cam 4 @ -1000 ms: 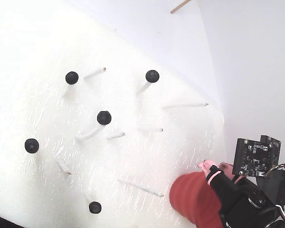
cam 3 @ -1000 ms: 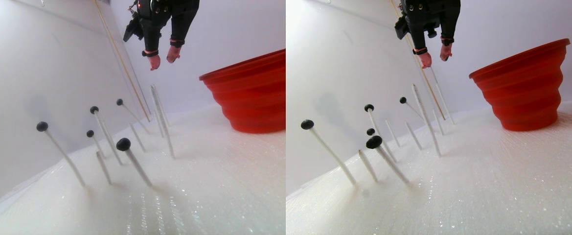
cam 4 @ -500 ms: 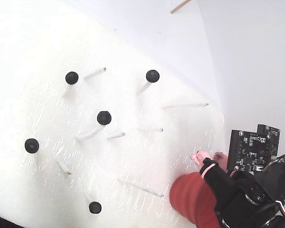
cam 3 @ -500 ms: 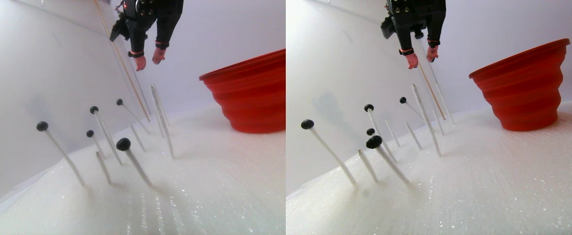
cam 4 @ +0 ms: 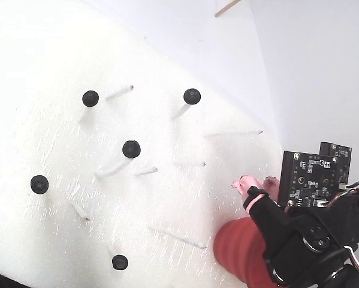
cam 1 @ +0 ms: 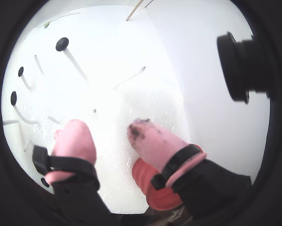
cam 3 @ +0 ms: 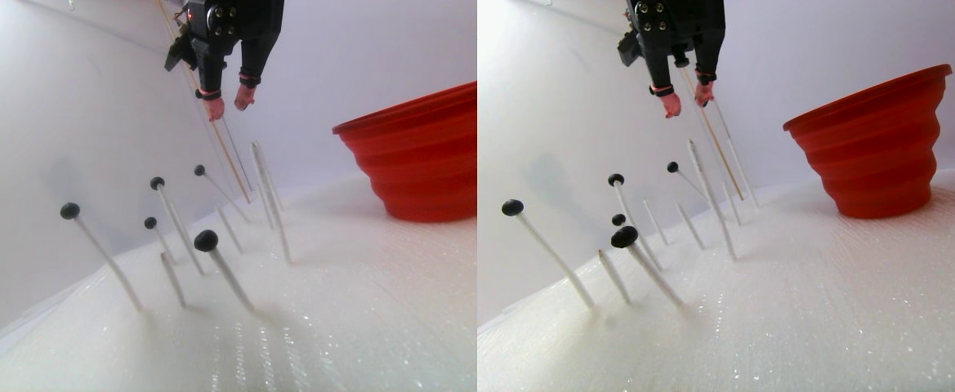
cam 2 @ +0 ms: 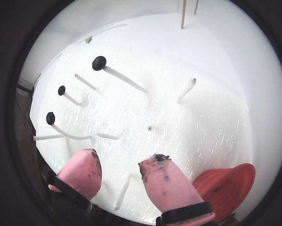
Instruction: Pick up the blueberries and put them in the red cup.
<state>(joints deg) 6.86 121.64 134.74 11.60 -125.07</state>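
Observation:
Several blueberries sit on top of thin white sticks: one (cam 4: 131, 149) in the middle of the fixed view, others (cam 4: 192, 96) (cam 4: 90, 98) around it, and the nearest one (cam 3: 206, 240) low in the stereo pair view. The red cup (cam 3: 420, 155) stands at the right there, and it lies under the arm (cam 4: 236, 249) in the fixed view. My gripper (cam 3: 229, 104) hangs high, left of the cup and above the far sticks. It is open, its stained pink fingertips (cam 2: 152, 165) apart with nothing between them. In a wrist view the gripper (cam 1: 108, 134) is over bare foam.
A white foam base (cam 4: 59, 228) holds bare white sticks (cam 4: 176, 237) among the berry ones. A thin wooden rod (cam 4: 227, 8) leans by the white back wall. A camera board (cam 4: 308, 177) rides on the arm beside the gripper.
The gripper has moved leftwards in the stereo pair view, away from the cup's rim and over the sticks. It stayed open and empty. The berries and cup have not moved.

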